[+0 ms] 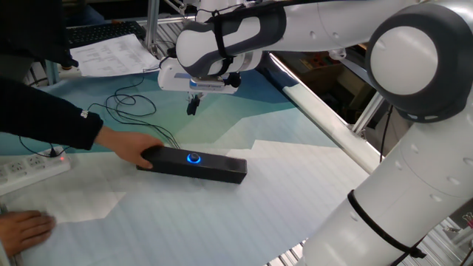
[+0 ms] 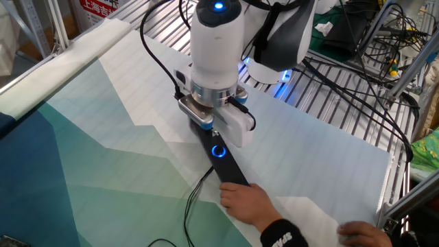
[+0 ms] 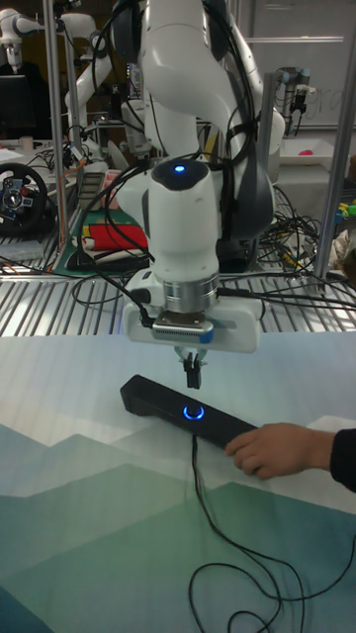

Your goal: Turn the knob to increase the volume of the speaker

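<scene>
The speaker (image 1: 211, 166) is a long black bar lying flat on the table cloth, also seen in the other fixed view (image 2: 230, 170) and the tall view (image 3: 153, 394). Its knob (image 1: 194, 157) (image 2: 218, 151) (image 3: 193, 412) glows blue on top, near the bar's middle. A person's hand (image 1: 133, 148) (image 2: 248, 202) (image 3: 277, 450) rests on one end of the bar. My gripper (image 1: 193, 108) (image 3: 193, 375) hangs pointing down, its fingers close together with nothing between them. It is above and behind the knob, clear of the speaker. In the other fixed view the wrist hides the fingers.
A thin black cable (image 1: 126, 103) (image 3: 203, 524) trails from the speaker in loops over the cloth. A white power strip (image 1: 29, 171) lies at the left edge. The person's second hand (image 1: 22, 229) (image 2: 357, 233) rests flat on the table. Papers (image 1: 111, 55) lie at the back.
</scene>
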Available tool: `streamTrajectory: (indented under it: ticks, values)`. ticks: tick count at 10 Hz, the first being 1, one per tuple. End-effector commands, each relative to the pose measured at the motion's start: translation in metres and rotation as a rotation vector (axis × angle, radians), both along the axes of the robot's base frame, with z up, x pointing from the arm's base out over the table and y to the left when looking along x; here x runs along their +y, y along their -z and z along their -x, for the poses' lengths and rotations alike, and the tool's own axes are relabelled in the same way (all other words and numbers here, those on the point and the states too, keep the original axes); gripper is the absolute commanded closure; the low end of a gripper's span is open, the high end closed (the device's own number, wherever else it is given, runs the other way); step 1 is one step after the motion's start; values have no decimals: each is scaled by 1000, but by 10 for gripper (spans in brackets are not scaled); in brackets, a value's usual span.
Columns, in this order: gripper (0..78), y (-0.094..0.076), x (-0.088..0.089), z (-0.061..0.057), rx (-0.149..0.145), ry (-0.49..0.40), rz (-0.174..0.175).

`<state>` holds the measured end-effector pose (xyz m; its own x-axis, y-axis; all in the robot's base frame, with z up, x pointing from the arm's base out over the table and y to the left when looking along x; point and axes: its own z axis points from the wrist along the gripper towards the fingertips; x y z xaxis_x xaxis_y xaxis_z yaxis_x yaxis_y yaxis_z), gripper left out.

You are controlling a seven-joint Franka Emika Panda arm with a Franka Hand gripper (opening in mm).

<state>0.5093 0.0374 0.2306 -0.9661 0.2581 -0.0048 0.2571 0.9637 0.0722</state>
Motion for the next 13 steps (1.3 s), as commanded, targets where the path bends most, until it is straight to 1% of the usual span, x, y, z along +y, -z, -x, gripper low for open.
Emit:
streamTrajectory:
  ticks: [1,5,6,7,10,11,13]
  values:
    - [776,-2,2,0,-6,-3,9]
    - [776,-5,12,3,-3,-4,13]
    - [776,-7,17,4,1,-9,14]
    - [776,-8,18,5,4,-6,15]
    - [776,-4,19,6,-1,-27,16]
    - [776,2,18,14,-2,-38,16]
    - [776,5,17,25,-3,-42,17]
